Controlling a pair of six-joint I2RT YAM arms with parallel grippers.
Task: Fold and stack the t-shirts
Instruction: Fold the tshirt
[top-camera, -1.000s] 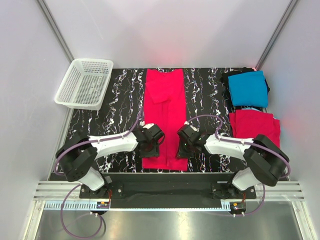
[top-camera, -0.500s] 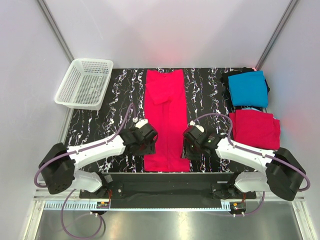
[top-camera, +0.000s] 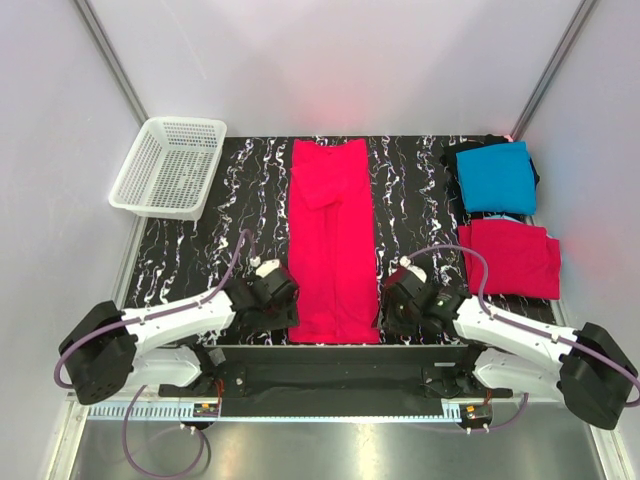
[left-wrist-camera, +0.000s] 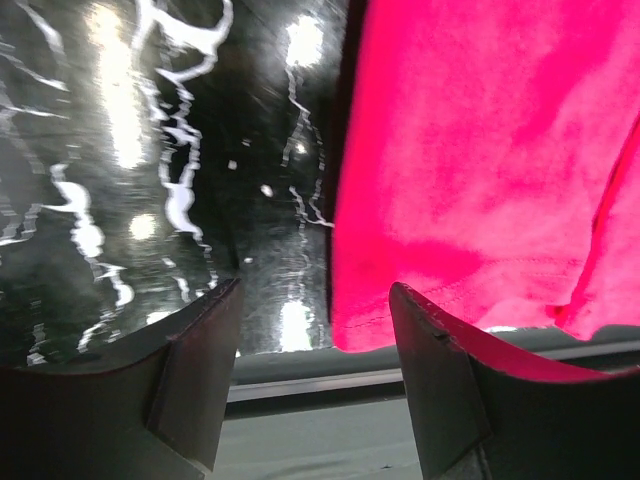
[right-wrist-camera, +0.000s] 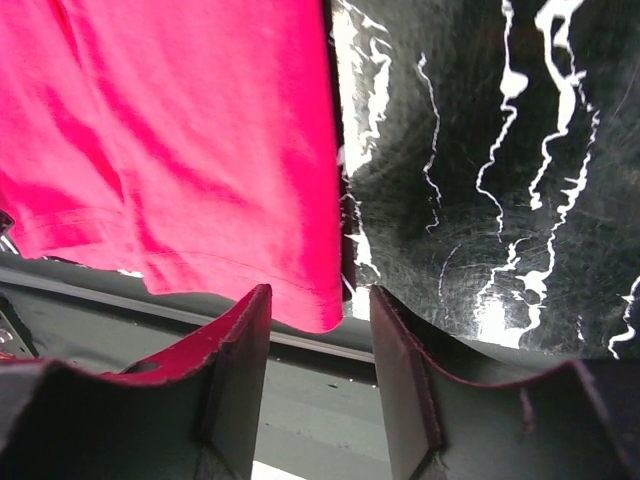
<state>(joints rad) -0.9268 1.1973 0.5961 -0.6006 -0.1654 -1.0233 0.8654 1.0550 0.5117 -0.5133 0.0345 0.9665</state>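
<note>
As the pinkish-red t-shirt (top-camera: 335, 230) stretches away, its near hem lies between left end effector (left-wrist-camera: 312, 390) and right end effector (right-wrist-camera: 318, 380).
Both are partly open, seemingly empty, equally near.

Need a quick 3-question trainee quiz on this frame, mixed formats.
1. True or false: the left gripper grips the long red shirt.
2. The folded shirt farthest back on the right is: A turquoise, B white, C yellow.
3. Fill in: the white basket sits at the far ___ corner of the table.
Key: 1 false, its jaws are open; 2 A; 3 left.
</note>
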